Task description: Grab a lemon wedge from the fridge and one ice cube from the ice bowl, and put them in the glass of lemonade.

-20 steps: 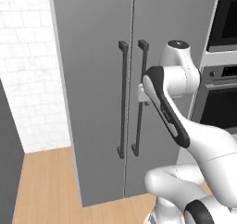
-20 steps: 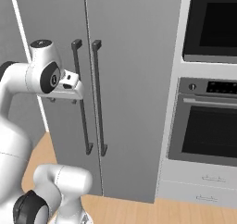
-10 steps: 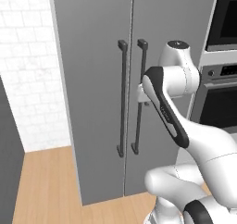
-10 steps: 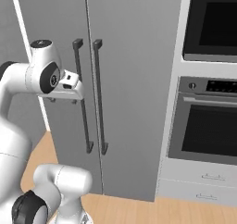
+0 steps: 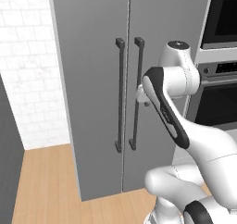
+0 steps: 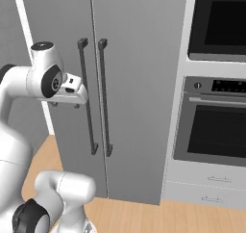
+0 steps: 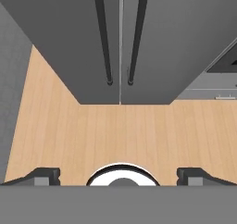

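The fridge [image 5: 92, 56] [image 6: 139, 58] [image 7: 60, 38] stands in front of me, a tall grey cabinet with both doors closed. Two long dark bar handles [image 5: 120, 93] [image 6: 103, 97] run down either side of the centre seam. My gripper [image 6: 65, 105] [image 7: 118, 174] hangs in front of the doors at handle height, pointing down at the floor. It is open and holds nothing, with its fingertips [image 7: 44, 174] far apart. In the left base view the forearm covers most of the gripper [image 5: 145, 102]. The lemon wedge, the ice bowl and the glass of lemonade are out of view.
A built-in oven [image 6: 216, 131] with drawers [image 6: 206, 188] below it stands right of the fridge, under a second dark oven window [image 6: 218, 25]. A white brick wall [image 5: 28, 79] is to the left. The wooden floor [image 5: 46, 186] runs in front.
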